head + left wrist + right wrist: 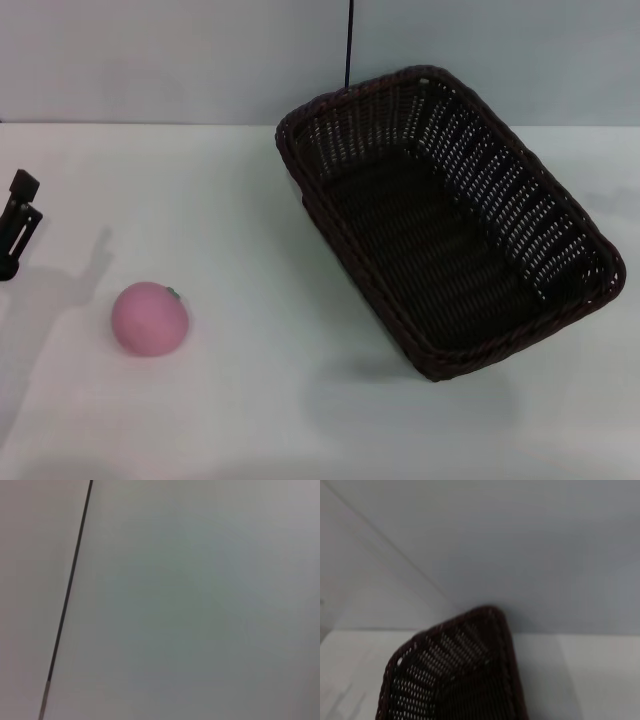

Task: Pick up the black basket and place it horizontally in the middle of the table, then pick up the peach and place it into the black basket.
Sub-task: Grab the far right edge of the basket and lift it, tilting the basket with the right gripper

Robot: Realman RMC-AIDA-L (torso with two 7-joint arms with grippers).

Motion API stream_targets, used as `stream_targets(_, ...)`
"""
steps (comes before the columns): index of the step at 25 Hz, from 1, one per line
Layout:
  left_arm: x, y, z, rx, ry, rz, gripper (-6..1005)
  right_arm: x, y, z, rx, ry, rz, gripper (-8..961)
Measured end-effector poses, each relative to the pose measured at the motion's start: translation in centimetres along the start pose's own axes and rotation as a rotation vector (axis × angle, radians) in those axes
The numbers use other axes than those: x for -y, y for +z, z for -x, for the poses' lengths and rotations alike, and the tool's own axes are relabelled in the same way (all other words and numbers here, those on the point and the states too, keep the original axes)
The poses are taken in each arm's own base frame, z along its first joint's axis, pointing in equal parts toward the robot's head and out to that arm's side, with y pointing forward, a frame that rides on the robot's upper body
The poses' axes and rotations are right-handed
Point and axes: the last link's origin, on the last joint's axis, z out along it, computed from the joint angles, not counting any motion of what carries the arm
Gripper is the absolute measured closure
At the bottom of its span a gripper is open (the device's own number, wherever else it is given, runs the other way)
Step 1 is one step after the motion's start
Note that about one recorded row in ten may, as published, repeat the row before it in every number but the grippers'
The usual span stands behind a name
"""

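I'd grip the basket [450, 225] (skewed, right of the peach [150, 318]) by its rim; left gripper [18, 230] grip unclear.

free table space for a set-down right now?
Bare table lies between the peach and the black basket, and along the near edge. The basket crowds the right side; the left gripper sits at the left edge.

Showed only a plain pale grey surface [200, 605], crossed near one side by a thin dark slanting line [70, 580].
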Motion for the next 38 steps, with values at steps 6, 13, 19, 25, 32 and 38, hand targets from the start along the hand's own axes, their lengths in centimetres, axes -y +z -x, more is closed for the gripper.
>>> stream_targets(6, 0.1, -0.7, 0.1, 0.010, -0.002, -0.014, 185, 0.1, 4.0, 0.3, -0.058, 0.009, 0.001, 360)
stream_targets(13, 0.2, -1.2, 0.2, 0.018, -0.001, -0.023, 185, -0.3, 8.8, 0.1, -0.130, -0.014, -0.018, 361)
stream_targets(19, 0.2, -1.3, 0.2, 0.019, 0.001, -0.024, 184, -1.2, 10.8, 0.1, -0.128, -0.047, -0.013, 362)
stream_targets(25, 0.4, -1.5, 0.2, 0.025, 0.005, -0.031, 184, -1.8, 12.7, -0.4, -0.148, -0.065, -0.015, 363)
stream_targets(32, 0.6, -1.9, 0.2, 0.028, 0.009, -0.041, 184, -2.0, 13.1, -0.4, -0.153, -0.076, -0.019, 365)
stream_targets(38, 0.7, -2.0, 0.2, 0.030, 0.010, -0.045, 184, -2.3, 13.2, -0.3, -0.162, -0.114, -0.031, 544)
